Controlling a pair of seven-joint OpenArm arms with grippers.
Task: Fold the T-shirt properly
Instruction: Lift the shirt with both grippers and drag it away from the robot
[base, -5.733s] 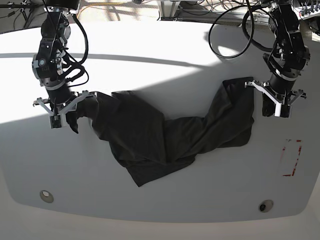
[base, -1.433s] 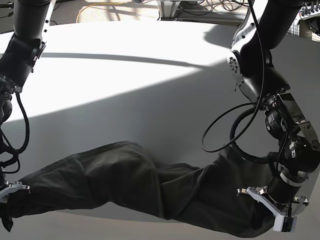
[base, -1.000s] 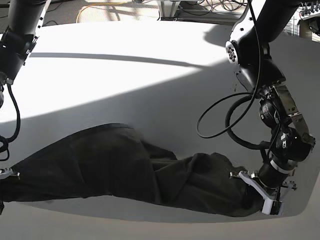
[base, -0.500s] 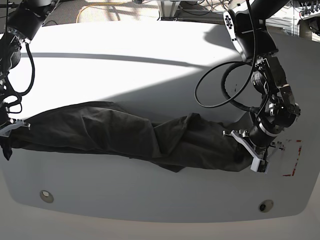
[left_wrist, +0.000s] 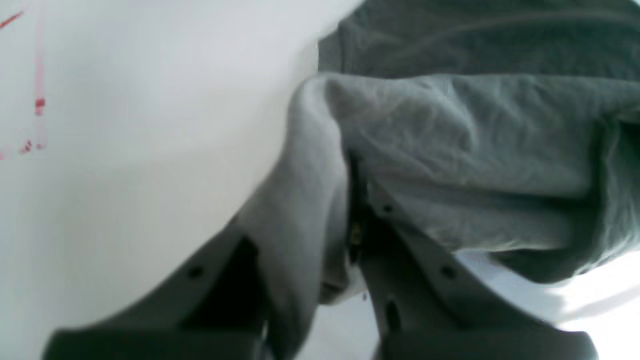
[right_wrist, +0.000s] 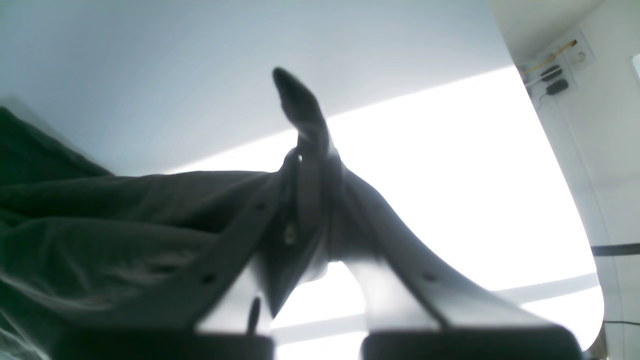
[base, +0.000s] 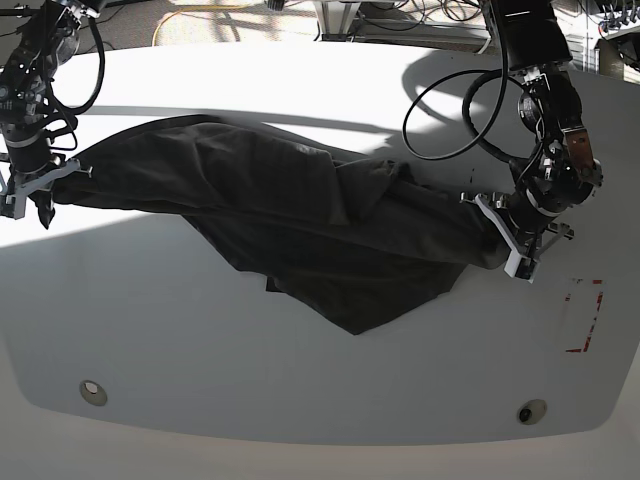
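In the left wrist view we saw the left claw (left_wrist: 350, 220) clamped on a bunched fold of the T-shirt (left_wrist: 465, 150), the cloth pinched between the two dark fingers (left_wrist: 420, 280) and spilling up and to the right over the white desk (left_wrist: 140, 150); faint red marks (left_wrist: 37, 105) showed on the desk at the upper left. In the right wrist view we found the right claw (right_wrist: 305, 195) closed on a narrow edge of the T-shirt (right_wrist: 100, 225), a dark tip of cloth sticking up past the fingertips, the rest trailing off to the left above the desk (right_wrist: 150, 75), which was partly in bright sun. In the base view we saw the T-shirt (base: 300, 215) stretched across the desk (base: 300, 400) between the two claws, the right claw (base: 25, 195) holding one end at the left edge of the picture and the left claw (base: 510, 245) holding the other end at the right. A loose flap hung toward the near side in the middle, lying on the desk. The red outline (base: 585, 315) sat just beyond the left claw.
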